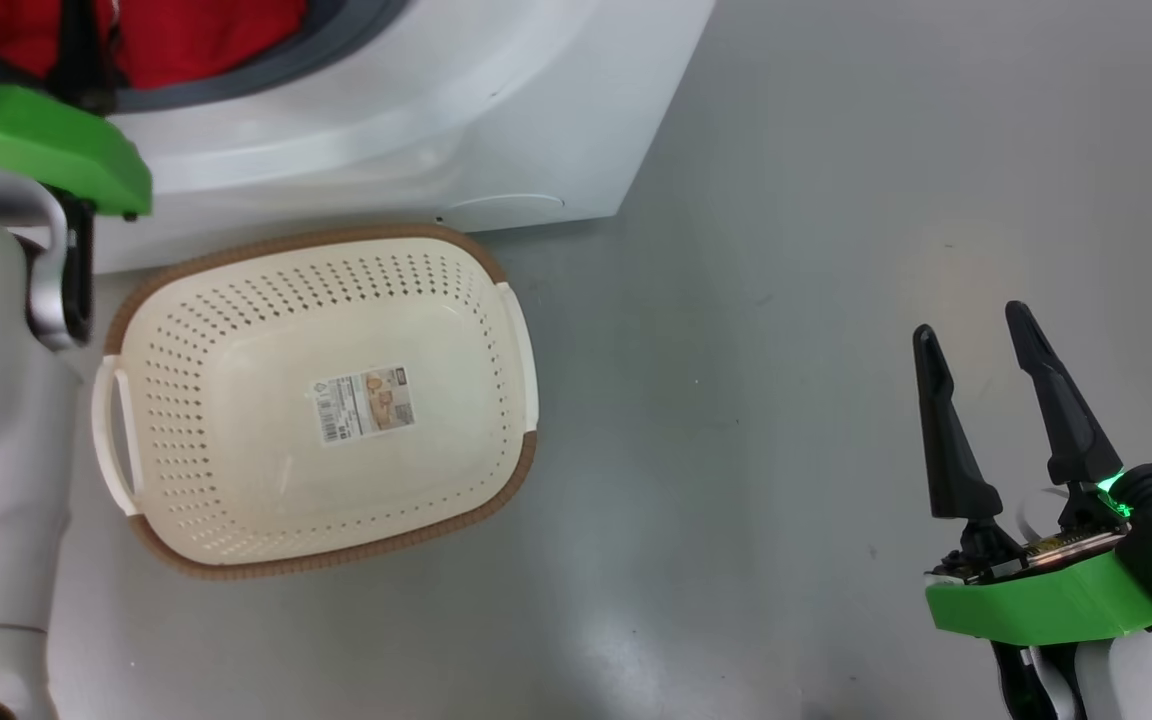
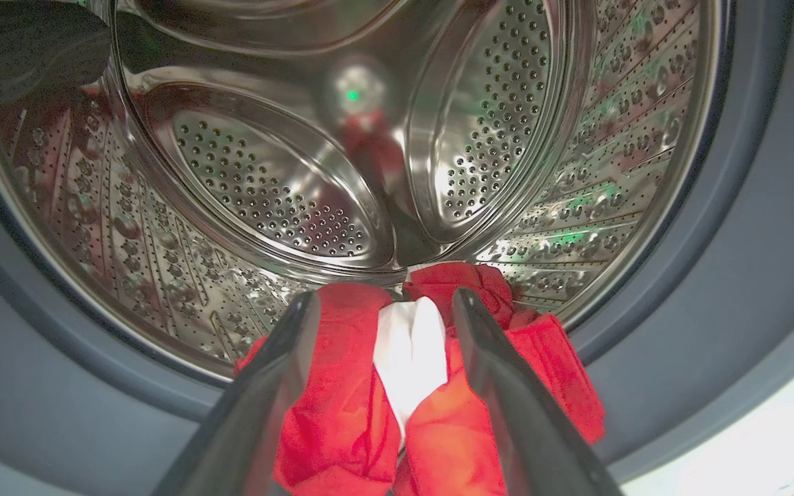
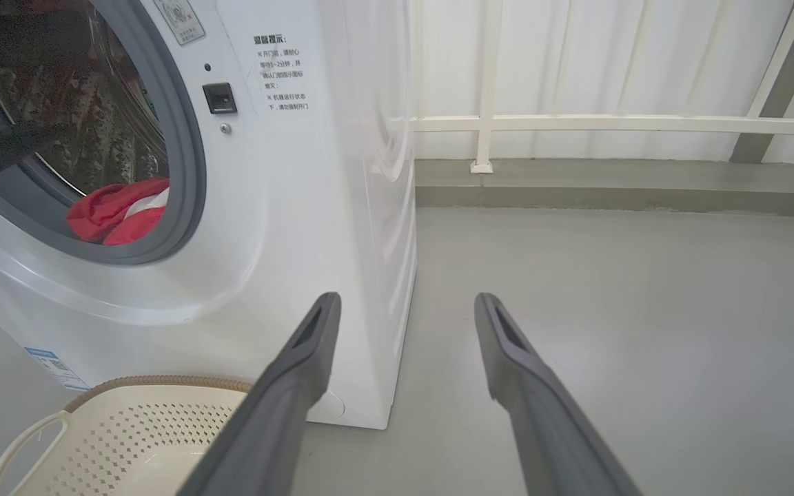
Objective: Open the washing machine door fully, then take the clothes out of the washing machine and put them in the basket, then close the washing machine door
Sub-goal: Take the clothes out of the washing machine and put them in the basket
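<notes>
Left wrist view puts me at the mouth of the washing machine (image 1: 536,120), with the left end effector (image 2: 384,296) spread wide and gripping nothing, its fingers straddling the clothes (image 2: 342,413). These are red garments heaped at the front bottom of the machine's steel drum (image 2: 266,186), with a white fabric piece (image 2: 411,358) showing between the fingers. The right end effector (image 1: 971,320) is also wide open and empty, over the floor (image 1: 786,400) well off the machine's right corner. The basket (image 1: 336,235) sits empty on the floor just in front of the machine, below its opening. My worry is the closing. If I shut where the fingers stand now, I may catch only the thin white piece or a single red fold, and the rest would slide off as I pull back. Going deeper risks scraping the fingertips on the drum. On the way out, a trailing sleeve could snag on the machine's grey gasket (image 2: 748,241). It could also fall to the floor short of the basket.
</notes>
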